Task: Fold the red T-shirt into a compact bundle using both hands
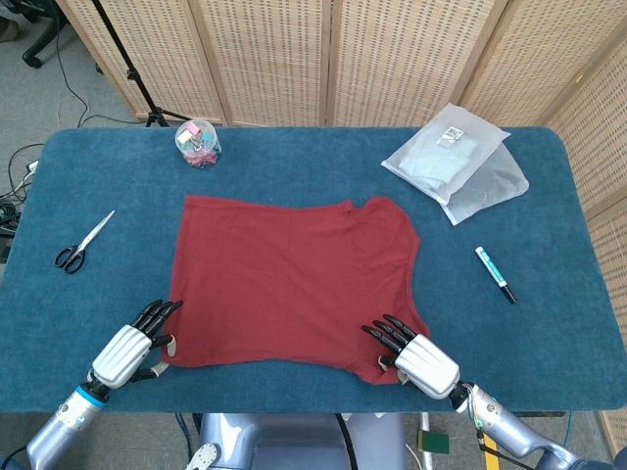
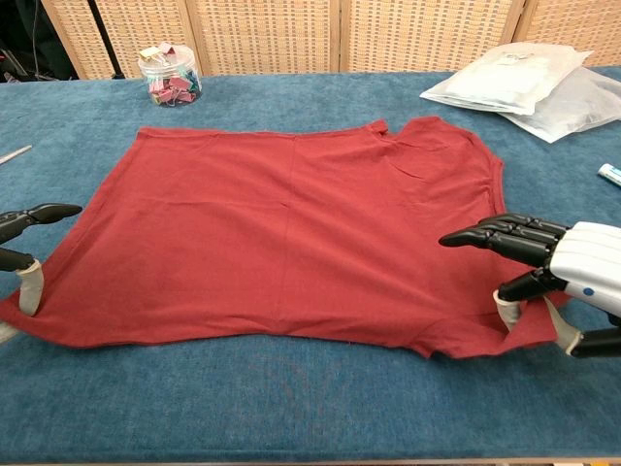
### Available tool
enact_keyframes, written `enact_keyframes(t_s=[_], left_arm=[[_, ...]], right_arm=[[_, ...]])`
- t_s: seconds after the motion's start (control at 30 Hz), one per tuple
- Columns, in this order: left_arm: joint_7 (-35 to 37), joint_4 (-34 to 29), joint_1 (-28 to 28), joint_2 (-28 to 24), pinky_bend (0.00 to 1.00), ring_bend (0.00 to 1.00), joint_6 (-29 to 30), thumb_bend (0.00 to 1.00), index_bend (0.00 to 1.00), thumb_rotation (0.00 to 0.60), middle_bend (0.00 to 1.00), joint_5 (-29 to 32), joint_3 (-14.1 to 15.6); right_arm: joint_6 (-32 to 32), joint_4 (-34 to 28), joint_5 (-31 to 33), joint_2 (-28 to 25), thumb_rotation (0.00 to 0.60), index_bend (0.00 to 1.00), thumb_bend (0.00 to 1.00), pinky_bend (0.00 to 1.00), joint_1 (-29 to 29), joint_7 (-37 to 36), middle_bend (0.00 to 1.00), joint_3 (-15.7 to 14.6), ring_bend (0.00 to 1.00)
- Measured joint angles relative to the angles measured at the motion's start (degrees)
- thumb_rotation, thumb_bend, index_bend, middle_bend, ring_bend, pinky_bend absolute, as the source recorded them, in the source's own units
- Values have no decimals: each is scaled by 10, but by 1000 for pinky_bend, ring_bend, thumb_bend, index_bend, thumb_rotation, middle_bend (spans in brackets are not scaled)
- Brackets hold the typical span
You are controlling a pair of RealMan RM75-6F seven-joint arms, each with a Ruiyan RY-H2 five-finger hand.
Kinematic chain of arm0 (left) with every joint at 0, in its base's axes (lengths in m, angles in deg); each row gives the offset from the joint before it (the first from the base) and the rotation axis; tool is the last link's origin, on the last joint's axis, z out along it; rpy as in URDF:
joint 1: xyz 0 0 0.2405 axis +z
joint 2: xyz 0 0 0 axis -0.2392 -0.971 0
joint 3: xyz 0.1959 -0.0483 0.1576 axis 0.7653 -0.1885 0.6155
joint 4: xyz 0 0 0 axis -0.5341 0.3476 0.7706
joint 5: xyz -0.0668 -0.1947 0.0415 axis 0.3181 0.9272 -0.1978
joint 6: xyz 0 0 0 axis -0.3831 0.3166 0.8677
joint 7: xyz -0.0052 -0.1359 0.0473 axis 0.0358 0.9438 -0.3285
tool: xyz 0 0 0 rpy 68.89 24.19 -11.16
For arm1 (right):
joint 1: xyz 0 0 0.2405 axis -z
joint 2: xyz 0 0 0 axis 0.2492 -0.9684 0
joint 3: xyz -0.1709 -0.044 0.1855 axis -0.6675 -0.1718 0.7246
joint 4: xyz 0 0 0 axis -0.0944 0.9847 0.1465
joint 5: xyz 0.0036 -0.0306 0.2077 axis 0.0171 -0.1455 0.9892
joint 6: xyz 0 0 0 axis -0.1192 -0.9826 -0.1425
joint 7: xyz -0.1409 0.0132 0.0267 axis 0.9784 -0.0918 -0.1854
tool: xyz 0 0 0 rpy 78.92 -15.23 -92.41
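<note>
Red T-shirt (image 1: 292, 279) flat on blue counter (image 1: 549, 323), centre, unfolded. Step: pulling near hem corners toward near table edge.

Left hand (image 1: 130, 349) at near-left corner, thumb tip on hem, other fingers spread above; cloth is held. Right hand (image 1: 416, 357) at near-right corner, cloth nipped between thumb and fingers (image 2: 485, 237).

Next: keep pulling hem toward near table edge.

No legible writing; packet label (image 1: 453, 133) too small.
</note>
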State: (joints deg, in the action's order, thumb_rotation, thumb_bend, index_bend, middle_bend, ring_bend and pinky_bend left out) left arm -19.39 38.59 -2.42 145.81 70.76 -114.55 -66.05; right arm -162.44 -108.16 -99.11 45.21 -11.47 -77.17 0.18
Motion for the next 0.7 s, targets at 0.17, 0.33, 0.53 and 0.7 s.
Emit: enact_keyframes(t_s=[0.17, 0.33, 0.53, 0.7], left_arm=[[3, -11, 8, -17, 0, 0, 26, 524, 724, 600, 0, -19, 15], [8, -23, 21, -35, 0, 0, 53, 528, 725, 600, 0, -34, 32], [9, -29, 37, -52, 0, 0, 88, 543, 725, 600, 0, -57, 52], [18, -17, 55, -61, 0, 0, 131, 550, 725, 600, 0, -84, 72]], right_arm=[[-13, -12, -22, -13, 600, 624, 878, 10, -3, -14, 59, -16, 0], [-24, -32, -50, -30, 600, 625, 878, 10, -5, -24, 59, -40, 0], [-42, -47, -83, -45, 600, 625, 878, 10, -2, -23, 59, -66, 0], [-64, -54, -115, -56, 600, 625, 878, 10, 6, -26, 59, -91, 0]])
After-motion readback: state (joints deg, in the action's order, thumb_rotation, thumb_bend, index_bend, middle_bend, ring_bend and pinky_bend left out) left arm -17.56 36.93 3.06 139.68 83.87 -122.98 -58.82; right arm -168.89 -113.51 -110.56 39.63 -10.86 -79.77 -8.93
